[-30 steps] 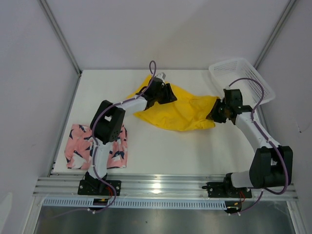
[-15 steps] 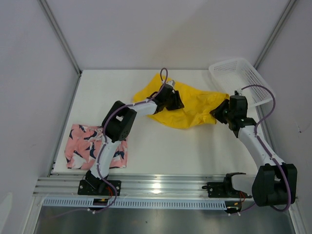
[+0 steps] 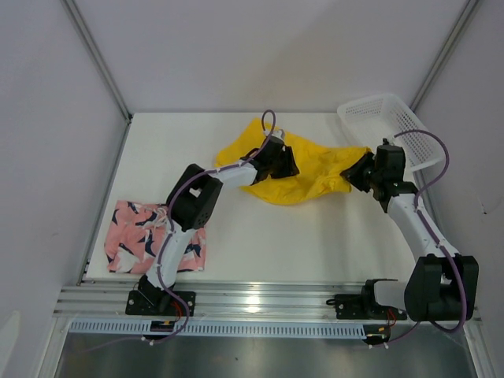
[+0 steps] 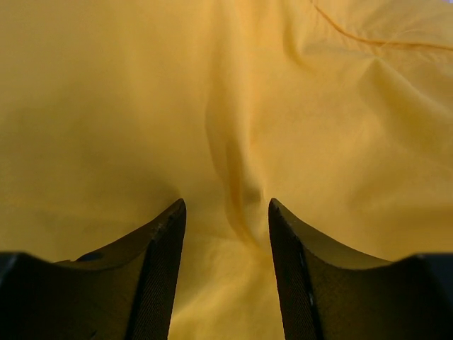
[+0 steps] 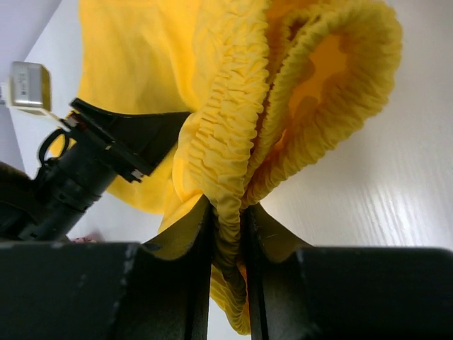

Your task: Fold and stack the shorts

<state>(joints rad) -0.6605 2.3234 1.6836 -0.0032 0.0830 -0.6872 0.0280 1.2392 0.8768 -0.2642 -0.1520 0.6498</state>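
Yellow shorts (image 3: 315, 169) have shifted toward the basket (image 3: 370, 109), right gripper (image 5: 230, 212) pinching their waistband (image 5: 230, 106), left gripper (image 4: 226, 207) spread; folding looks unstarted.

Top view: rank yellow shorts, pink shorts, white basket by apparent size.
1. yellow shorts: clearly largest, spread across the table's middle.
2-3. pink shorts and white basket: they look close, and each is partly hidden, so no firm order.

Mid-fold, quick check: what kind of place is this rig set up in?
Likely a lab test cell: a white tabletop boxed in by plain grey panel walls, with two robot arms bolted to an aluminium rail at its near edge.
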